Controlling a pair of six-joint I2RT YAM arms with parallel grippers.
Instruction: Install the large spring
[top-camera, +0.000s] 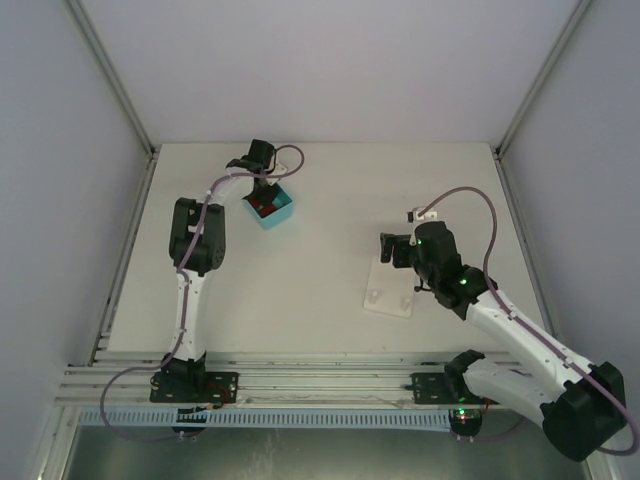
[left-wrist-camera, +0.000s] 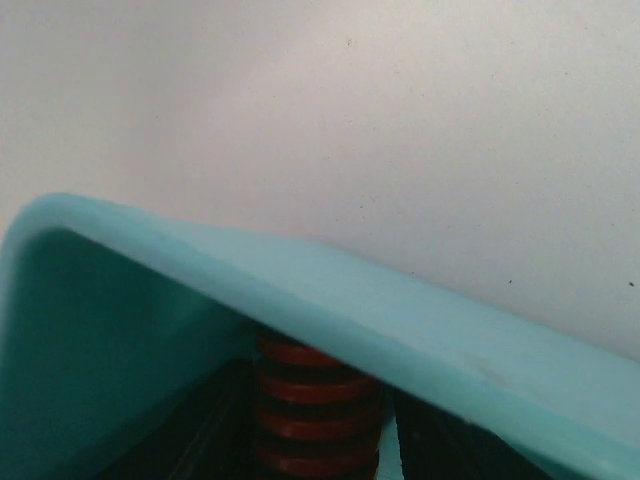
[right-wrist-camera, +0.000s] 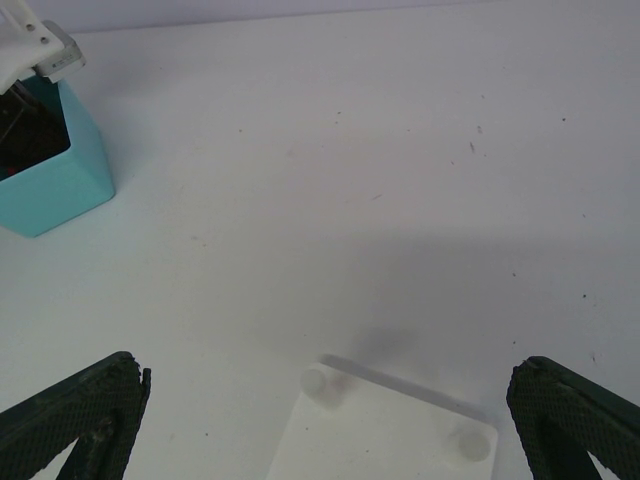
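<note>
The large spring (left-wrist-camera: 315, 400), a red coil, stands on end inside the teal bin (left-wrist-camera: 400, 320) at the back left of the table (top-camera: 330, 200). My left gripper (top-camera: 262, 200) reaches down into that bin (top-camera: 285, 212). Its dark fingers (left-wrist-camera: 200, 440) flank the coil, with a thin sliver of teal showing on the right side, so the grip is unclear. My right gripper (right-wrist-camera: 330, 420) hangs wide open and empty high above the white base plate (right-wrist-camera: 380, 440), which carries two short pegs (right-wrist-camera: 318, 382). From above, this plate (top-camera: 390, 295) lies right of centre.
The bin (right-wrist-camera: 55, 170) also shows at the far left of the right wrist view, with part of the left wrist (right-wrist-camera: 30, 45) over it. Aluminium frame rails (top-camera: 300, 385) run along the near edge, and white walls enclose the table.
</note>
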